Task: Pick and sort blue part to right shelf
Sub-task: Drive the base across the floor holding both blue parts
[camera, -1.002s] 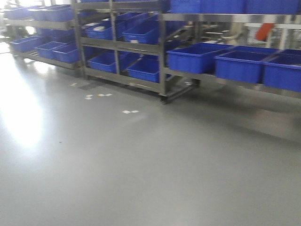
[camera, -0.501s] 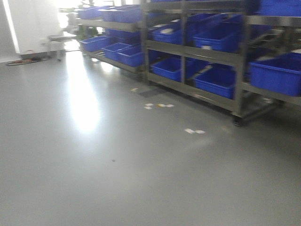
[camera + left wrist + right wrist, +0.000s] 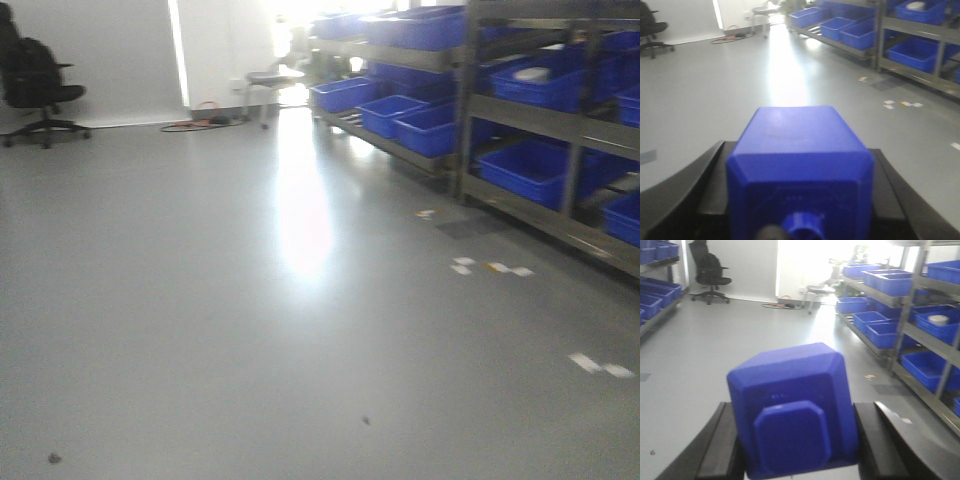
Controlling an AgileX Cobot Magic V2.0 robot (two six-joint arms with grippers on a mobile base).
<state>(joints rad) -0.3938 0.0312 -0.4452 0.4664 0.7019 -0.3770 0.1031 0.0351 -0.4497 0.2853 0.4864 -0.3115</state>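
On the left wrist camera my left gripper point(image 3: 798, 150) pinches a blue part point(image 3: 799, 131) between its black fingers point(image 3: 707, 192), one against each flank. The part's long axis runs along the fingers, away from the wrist. Its round knob end faces the camera and its blunt far end points out over the grey floor point(image 3: 715, 85). My right gripper point(image 3: 801, 407) clamps a second blue part point(image 3: 790, 390) the same way. That one has a raised rounded-square boss toward the lens, and its body runs forward, canted slightly to one side. Neither arm shows in the front view. There I see only bare floor, shelving point(image 3: 565, 195) with blue bins point(image 3: 428, 128) on the right, and an office chair point(image 3: 35, 85) far left.
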